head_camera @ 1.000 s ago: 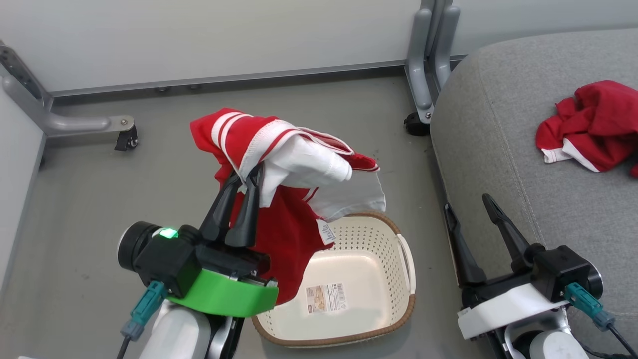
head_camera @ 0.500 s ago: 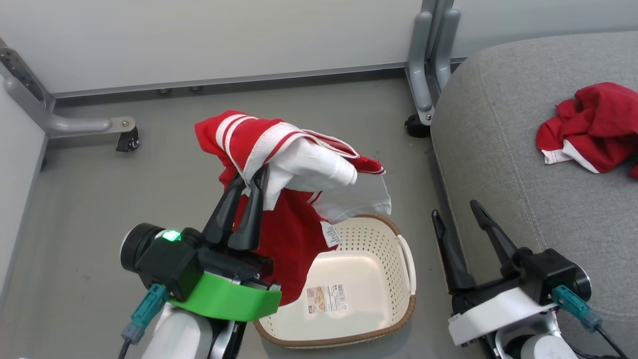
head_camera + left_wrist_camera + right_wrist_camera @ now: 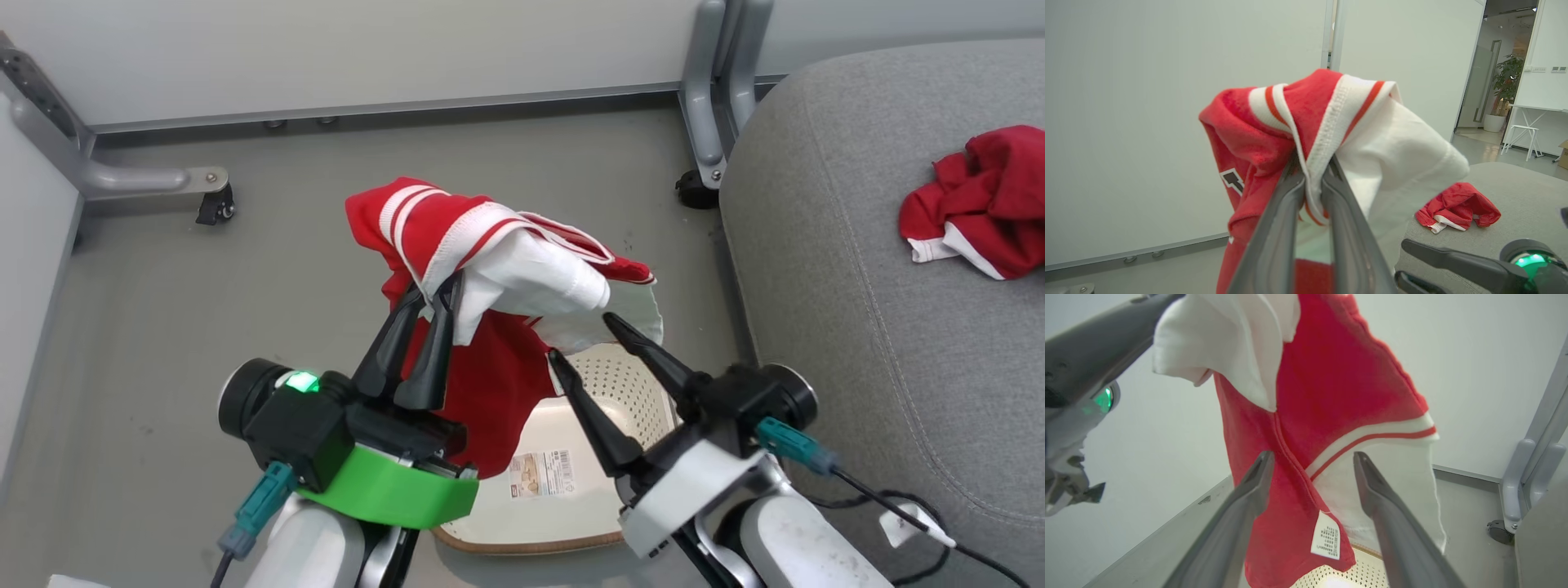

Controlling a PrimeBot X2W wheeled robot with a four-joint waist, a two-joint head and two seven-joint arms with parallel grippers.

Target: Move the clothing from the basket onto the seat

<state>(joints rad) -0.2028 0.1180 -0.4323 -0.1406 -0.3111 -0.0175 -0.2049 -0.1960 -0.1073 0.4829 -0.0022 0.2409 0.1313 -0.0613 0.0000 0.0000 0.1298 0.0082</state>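
A red jersey (image 3: 490, 261) with white stripes and a white panel hangs above the cream basket (image 3: 604, 384). My left gripper (image 3: 437, 286) is shut on its striped hem; the left wrist view shows the cloth (image 3: 1306, 122) pinched between the fingers (image 3: 1286, 212). My right gripper (image 3: 578, 335) is open over the basket, its tips just under the jersey's lower white edge. In the right wrist view the jersey (image 3: 1331, 384) hangs right before the spread fingers (image 3: 1249, 490). Red shorts (image 3: 980, 204) lie crumpled on the grey seat (image 3: 857, 327) at right.
The basket stands on the grey floor beside the seat's left edge. Grey metal frame legs with castors stand at the back left (image 3: 212, 204) and back centre (image 3: 694, 188), against pale wall panels. A thin cable (image 3: 898, 506) trails over the seat's front.
My right gripper has swung left from beside the seat to over the basket, close under the hanging jersey. The head camera shifted slightly. The left gripper keeps its hold.
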